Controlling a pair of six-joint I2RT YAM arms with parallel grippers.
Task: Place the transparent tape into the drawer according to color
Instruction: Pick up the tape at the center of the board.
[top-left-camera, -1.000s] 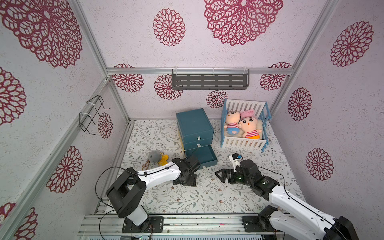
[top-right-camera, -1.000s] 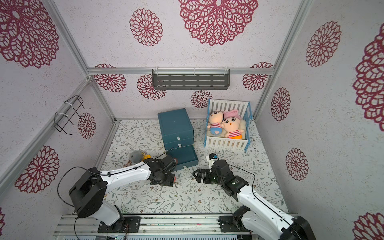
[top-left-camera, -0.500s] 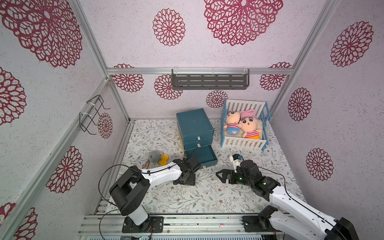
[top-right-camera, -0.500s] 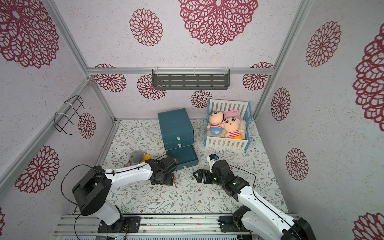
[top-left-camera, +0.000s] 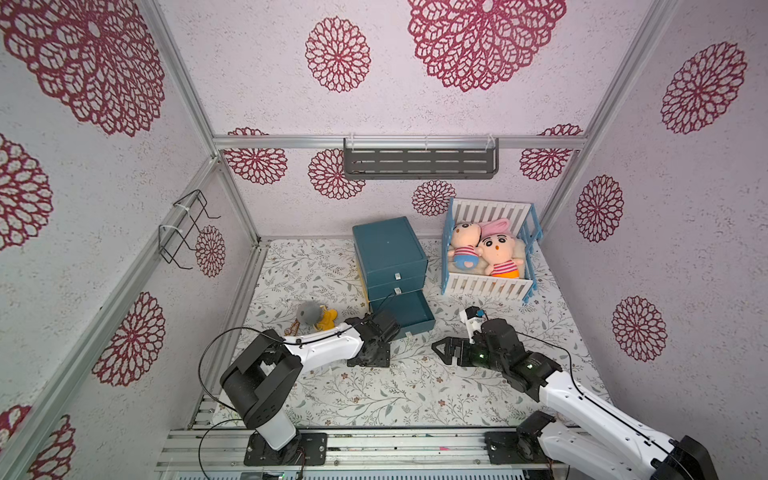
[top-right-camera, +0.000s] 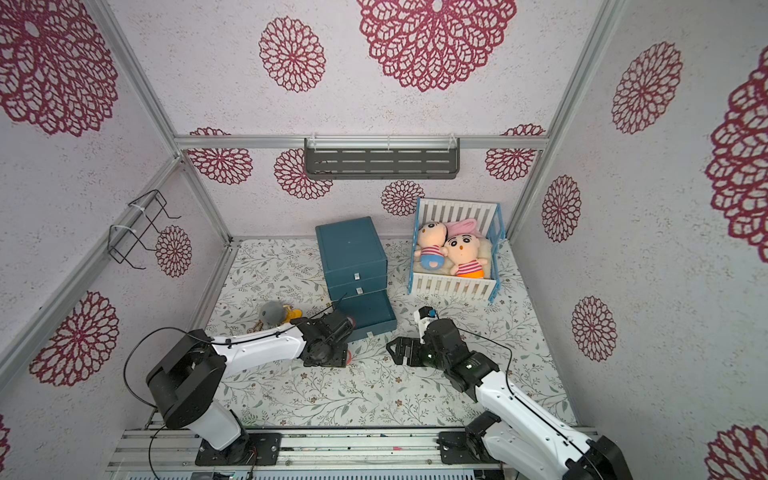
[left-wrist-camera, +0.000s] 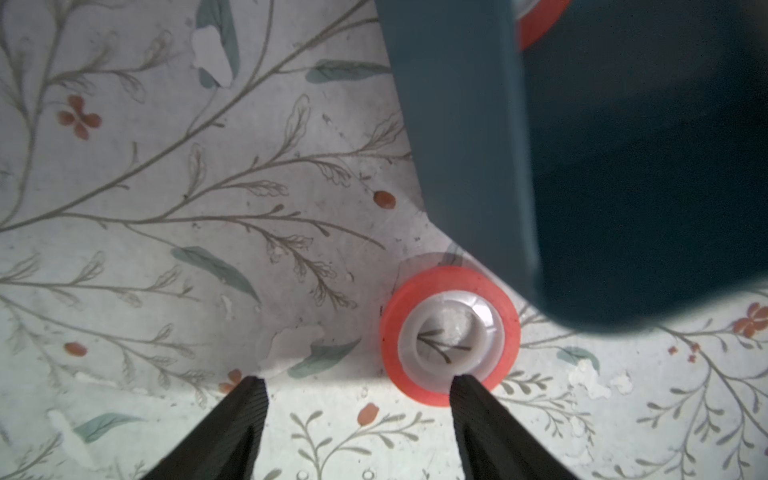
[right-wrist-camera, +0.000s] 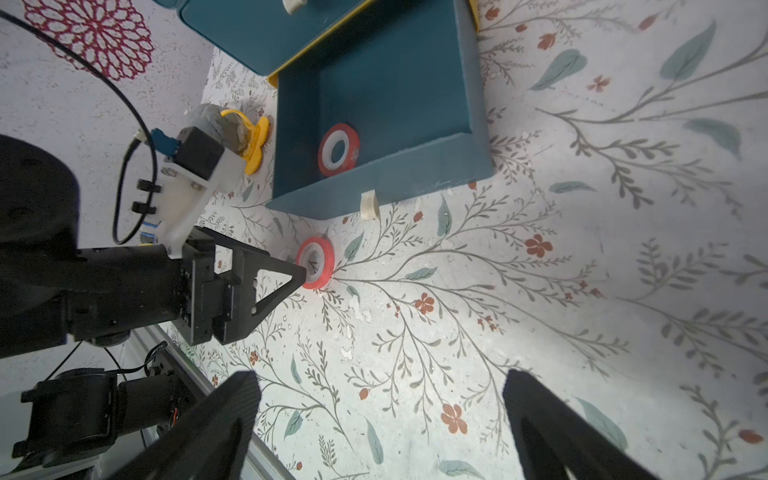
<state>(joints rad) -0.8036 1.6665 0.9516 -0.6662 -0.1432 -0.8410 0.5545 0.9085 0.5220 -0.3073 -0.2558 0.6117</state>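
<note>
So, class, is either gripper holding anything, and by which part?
Nothing is held. The left gripper is open, one jaw tip at the rim of the red tape ring; the right gripper is open, empty.

left arm (top-left-camera: 328, 349) is stretched out low and nearly flat, wrist bent so the left tool (left-wrist-camera: 357, 382) points down, jaws partly apart (both black fingers show in its wrist view). right arm (top-left-camera: 582, 399) sits angled, right tool (right-wrist-camera: 382, 376) spread wide, aimed toward the left tool, clear gap between them.

Red-orange tape ring (left-wrist-camera: 390, 336) flat beside open drawer (left-wrist-camera: 457, 124)
</note>
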